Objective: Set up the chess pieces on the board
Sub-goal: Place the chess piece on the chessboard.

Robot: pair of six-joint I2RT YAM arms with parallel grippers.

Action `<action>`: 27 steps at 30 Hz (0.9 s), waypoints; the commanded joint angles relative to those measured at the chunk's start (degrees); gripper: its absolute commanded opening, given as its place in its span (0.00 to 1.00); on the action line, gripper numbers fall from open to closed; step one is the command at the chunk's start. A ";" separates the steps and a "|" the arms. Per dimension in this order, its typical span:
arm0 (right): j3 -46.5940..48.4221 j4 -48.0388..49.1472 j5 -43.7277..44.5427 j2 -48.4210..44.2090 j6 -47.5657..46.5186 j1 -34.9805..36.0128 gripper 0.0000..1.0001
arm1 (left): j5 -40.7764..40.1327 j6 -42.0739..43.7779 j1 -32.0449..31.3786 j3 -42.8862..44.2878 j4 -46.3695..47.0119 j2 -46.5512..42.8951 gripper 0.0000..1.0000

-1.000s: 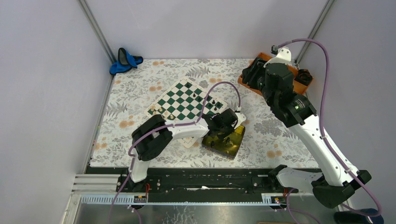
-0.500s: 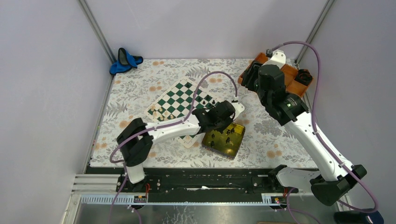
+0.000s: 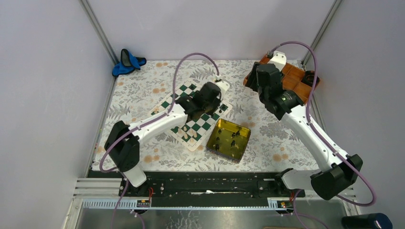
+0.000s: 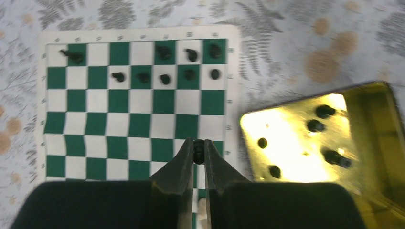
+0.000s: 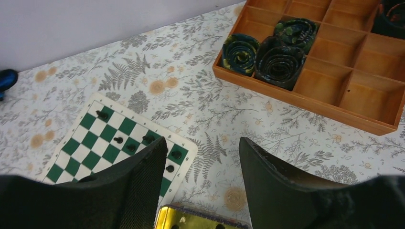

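Observation:
My left gripper (image 4: pixel 198 145) is shut on a small black chess piece (image 4: pixel 198 153), hanging over the near right part of the green and white board (image 4: pixel 119 124). Several black pieces (image 4: pixel 165 78) stand in two rows at the board's far right edge, and one (image 4: pixel 71 56) stands at the far left corner. More black pieces (image 4: pixel 315 125) sit in the yellow tin tray (image 4: pixel 286 138). From above, the left gripper (image 3: pixel 203 102) covers the middle of the board (image 3: pixel 176 95). My right gripper (image 5: pixel 203 143) is open and empty above the floral cloth, between board (image 5: pixel 105 138) and orange tray.
The yellow tin (image 3: pixel 220 125) lies just right of the board's near corner. An orange compartment tray (image 5: pixel 334 90) with dark coiled items (image 5: pixel 279 57) stands at the back right. A blue object (image 3: pixel 126 62) lies at the back left corner, by the enclosure walls.
My left arm has risen from the tin and swung back-left over the board with the black piece. The right arm has drawn back toward the left, and its jaws have spread wider.

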 commanded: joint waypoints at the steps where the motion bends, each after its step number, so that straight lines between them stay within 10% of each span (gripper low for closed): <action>1: -0.10 4.50 1.80 2.51 -0.43 -2.95 0.67 | 1.07 0.00 5.94 1.03 -0.23 -0.81 0.00; 12: -1.92 7.00 -2.58 10.15 2.62 -10.16 0.85 | 3.99 -3.87 18.85 9.77 0.88 8.57 0.00; 27: -7.42 12.61 -3.94 11.54 2.54 -12.15 0.85 | 7.27 -14.71 25.80 14.64 7.08 19.92 0.00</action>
